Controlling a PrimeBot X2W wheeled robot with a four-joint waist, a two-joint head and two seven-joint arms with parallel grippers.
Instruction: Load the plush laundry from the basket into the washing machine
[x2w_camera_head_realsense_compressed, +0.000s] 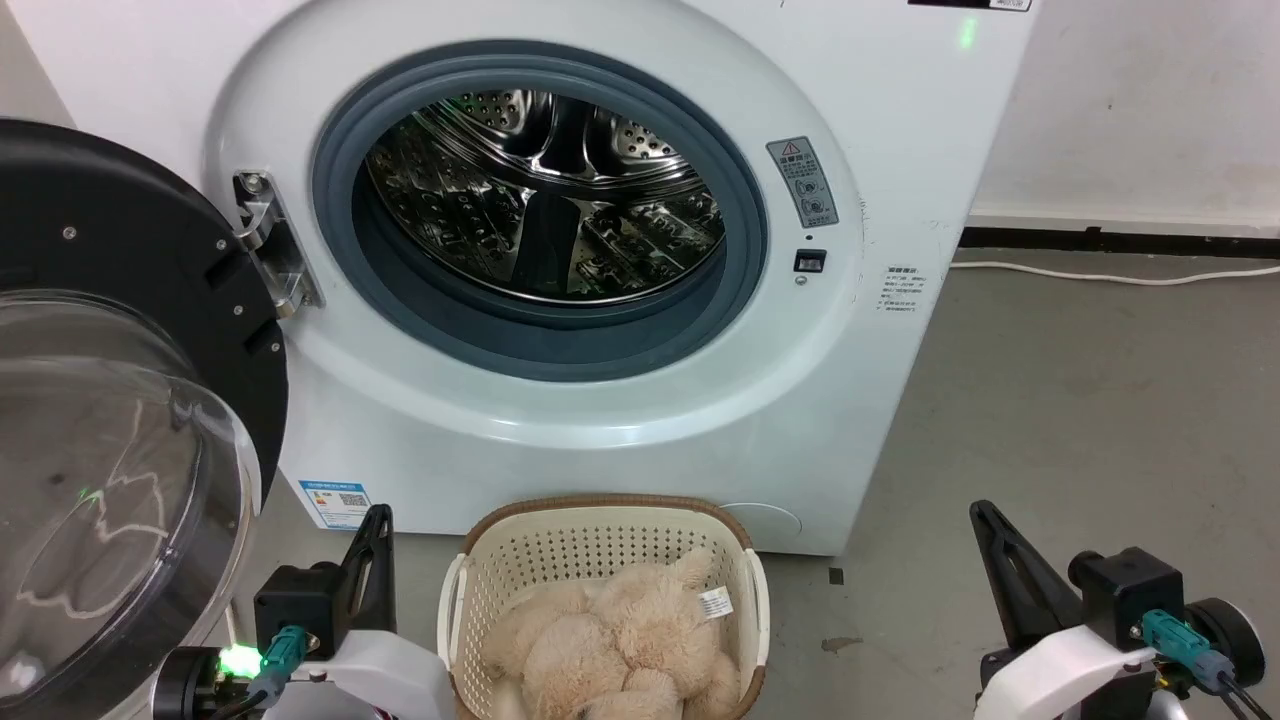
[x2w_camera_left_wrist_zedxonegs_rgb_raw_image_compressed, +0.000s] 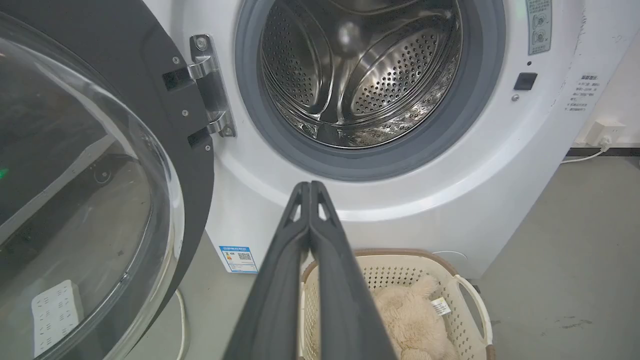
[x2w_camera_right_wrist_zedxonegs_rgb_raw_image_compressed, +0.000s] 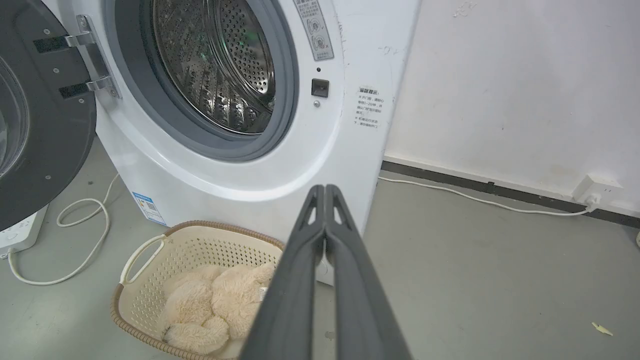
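Closest, at the lower left, the left gripper (x2w_camera_head_realsense_compressed: 378, 520) is clenched on nothing. Its dark fingers (x2w_camera_left_wrist_zedxonegs_rgb_raw_image_compressed: 282, 280) press flat together to the tips and touch no object. Above and left of it the door (x2w_camera_head_realsense_compressed: 150, 400) stands swung wide, its clear bulge and black rim crowding that side. A steel hinge (x2w_camera_head_realsense_compressed: 270, 240) joins it to the washing machine (x2w_camera_head_realsense_compressed: 600, 420). The porthole is open, with the grey gasket (x2w_camera_head_realsense_compressed: 745, 230) ringing the bare perforated drum (x2w_camera_head_realsense_compressed: 550, 200).

Below the porthole, just before the machine's front, the basket (x2w_camera_head_realsense_compressed: 600, 503) sits on the floor (x2w_camera_head_realsense_compressed: 1080, 400). The plush laundry (x2w_camera_head_realsense_compressed: 610, 640) is heaped inside it, its white tag (x2w_camera_head_realsense_compressed: 716, 602) toward the right rim. The basket lies between the two grippers, apart from both.

The right gripper (x2w_camera_head_realsense_compressed: 982, 515) is likewise closed tight and empty, its fingers (x2w_camera_right_wrist_zedxonegs_rgb_raw_image_compressed: 350, 280) meeting at the tips. To its right, bare grey floor runs to the wall.

The right wrist view brings in a white power strip (x2w_camera_right_wrist_zedxonegs_rgb_raw_image_compressed: 20, 227) left of the basket. It also shows a thin white cable (x2w_camera_right_wrist_zedxonegs_rgb_raw_image_compressed: 475, 200) along the wall's foot, leading to a wall socket (x2w_camera_right_wrist_zedxonegs_rgb_raw_image_compressed: 597, 187).
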